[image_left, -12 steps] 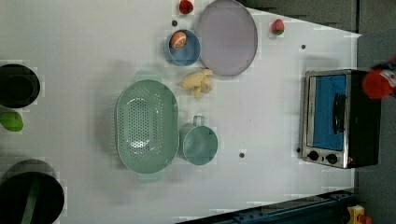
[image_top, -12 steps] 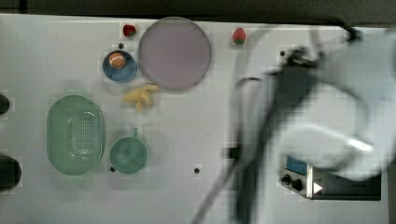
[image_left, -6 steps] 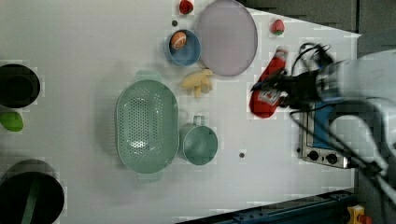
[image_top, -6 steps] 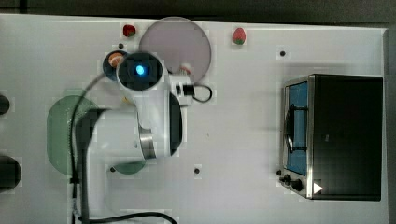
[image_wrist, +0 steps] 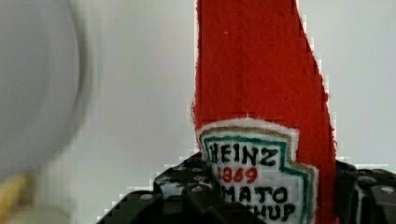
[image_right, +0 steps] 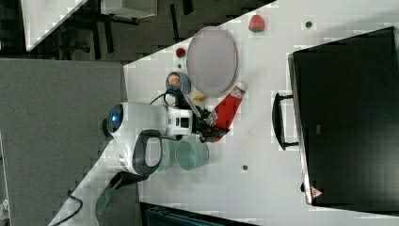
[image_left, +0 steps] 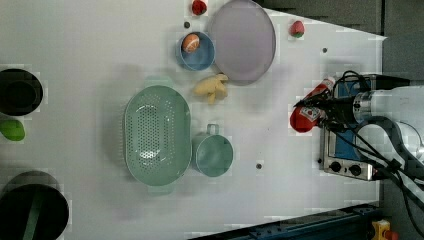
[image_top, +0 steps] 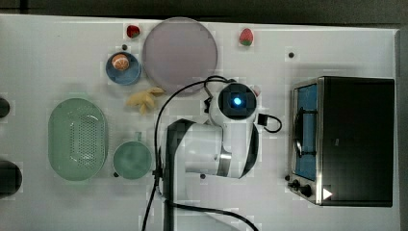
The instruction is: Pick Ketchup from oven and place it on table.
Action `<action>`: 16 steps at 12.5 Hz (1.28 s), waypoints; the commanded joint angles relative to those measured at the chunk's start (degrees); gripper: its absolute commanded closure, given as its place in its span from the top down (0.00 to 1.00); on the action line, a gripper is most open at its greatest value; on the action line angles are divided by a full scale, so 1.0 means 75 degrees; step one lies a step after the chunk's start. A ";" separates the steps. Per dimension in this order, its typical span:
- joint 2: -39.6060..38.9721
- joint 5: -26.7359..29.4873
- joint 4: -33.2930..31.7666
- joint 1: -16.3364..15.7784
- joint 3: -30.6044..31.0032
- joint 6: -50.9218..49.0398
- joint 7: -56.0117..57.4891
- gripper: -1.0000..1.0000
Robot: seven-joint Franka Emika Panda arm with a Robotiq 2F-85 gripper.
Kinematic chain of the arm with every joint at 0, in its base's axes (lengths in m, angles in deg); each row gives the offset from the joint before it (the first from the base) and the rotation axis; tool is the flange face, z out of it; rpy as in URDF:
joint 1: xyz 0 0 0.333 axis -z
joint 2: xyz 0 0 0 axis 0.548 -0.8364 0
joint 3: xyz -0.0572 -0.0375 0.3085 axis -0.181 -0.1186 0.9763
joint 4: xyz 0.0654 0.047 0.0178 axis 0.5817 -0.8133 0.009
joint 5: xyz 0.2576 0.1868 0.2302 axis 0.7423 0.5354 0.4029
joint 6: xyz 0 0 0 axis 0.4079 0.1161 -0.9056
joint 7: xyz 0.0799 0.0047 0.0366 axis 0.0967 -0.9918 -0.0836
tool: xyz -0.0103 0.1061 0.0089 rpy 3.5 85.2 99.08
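Claw (image_right: 209, 126) pinches ketchup bottle (image_right: 227, 111) low, beside oven (image_right: 343, 117); tilted bottle may topple on counter (image_right: 263, 165) at release.

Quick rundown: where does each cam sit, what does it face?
Top view: overhead; table, oven, arm.
Left view: high, angled; Ketchup in gripper.
Right view: high from the other side; arm, black oven top.
Wrist view: on the wrist; bottle label, jaws beside it.
Shared: purple plate.
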 commanded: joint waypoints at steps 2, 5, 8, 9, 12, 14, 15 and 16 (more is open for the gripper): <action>-0.0875 0.0119 -0.0046 -0.0202 0.0063 0.0526 -0.0176 0.71; -0.0928 0.0130 -0.0008 -0.0202 0.0033 0.0898 -0.0220 1.00; 0.0041 0.0134 0.0191 -0.0211 0.0023 0.0450 -0.0867 1.00; 0.0388 0.0134 0.0358 -0.0214 0.0023 0.0105 -0.0968 1.00; 0.1573 0.0128 0.1584 -0.0217 0.0024 -0.2028 -0.0967 1.00; 0.2061 0.0023 0.2535 -0.0216 0.0026 -0.3235 -0.0970 1.00; 0.2111 -0.0049 0.2944 -0.0210 0.0018 -0.3821 -0.1132 1.00; 0.2107 -0.0211 0.3288 -0.0213 0.0020 -0.4336 -0.1193 1.00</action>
